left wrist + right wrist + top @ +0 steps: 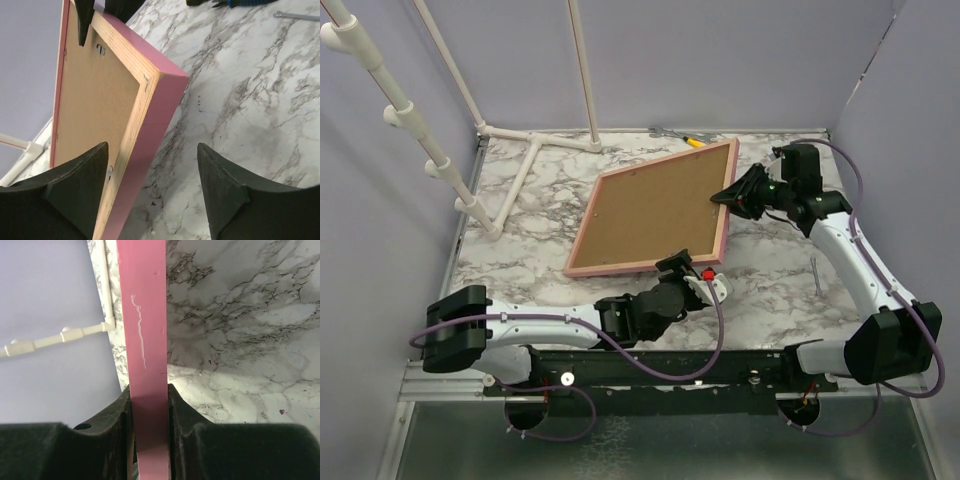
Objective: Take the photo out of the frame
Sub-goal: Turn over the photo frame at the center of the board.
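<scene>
The frame (655, 208) lies back-up on the marble table, its brown fibreboard back and thin pink border showing, right edge lifted. My right gripper (728, 196) is shut on the frame's right edge; in the right wrist view the pink edge (146, 340) runs between both fingers (114, 415). My left gripper (688, 268) is open at the frame's near corner; in the left wrist view the pink edge runs between the jaws, one finger (80, 185) over the back, the other (225, 185) over bare table. The photo is hidden.
A white pipe stand (520, 170) lies at the back left, with a white rod rack (400, 110) along the left wall. Small tools (680, 136) lie at the back edge. A metal pin (814, 272) lies at the right. Grey walls enclose the table.
</scene>
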You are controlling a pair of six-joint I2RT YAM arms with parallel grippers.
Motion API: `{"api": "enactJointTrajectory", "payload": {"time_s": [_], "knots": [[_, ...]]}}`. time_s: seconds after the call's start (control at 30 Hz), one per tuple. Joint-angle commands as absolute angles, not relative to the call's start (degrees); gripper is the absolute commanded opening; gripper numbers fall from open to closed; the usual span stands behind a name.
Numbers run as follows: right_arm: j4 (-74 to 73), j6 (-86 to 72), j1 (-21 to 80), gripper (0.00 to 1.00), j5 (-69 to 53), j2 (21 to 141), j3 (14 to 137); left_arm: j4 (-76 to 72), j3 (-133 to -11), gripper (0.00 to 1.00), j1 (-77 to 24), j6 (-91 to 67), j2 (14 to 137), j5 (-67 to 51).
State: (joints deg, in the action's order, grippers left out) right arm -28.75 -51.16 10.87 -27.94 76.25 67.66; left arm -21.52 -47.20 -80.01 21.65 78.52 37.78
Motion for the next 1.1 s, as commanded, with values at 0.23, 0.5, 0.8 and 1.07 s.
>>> {"api": "enactJointTrajectory", "payload": {"time_s": [0.23, 0.5, 0.8, 1.07], "knots": [[-32.2, -54.6, 10.6, 0.08, -26.4, 72.5, 71.1, -22.5, -50.3, 0.60, -80.2, 27.5, 83.2, 44.5], [-33.9, -54.3, 10.6, 0.09, -26.0, 71.5, 71.3, -25.1, -51.3, 0.46, -80.2, 30.6, 85.7, 45.9], [-35.9, -52.5, 10.6, 0.21, -23.4, 69.4, 71.7, -27.1, -53.1, 0.14, -80.2, 32.3, 87.7, 47.1], [-37.0, -49.4, 10.6, 0.50, -19.9, 69.0, 74.3, -27.0, -53.4, 0.00, -80.2, 30.8, 85.3, 46.6]]}}
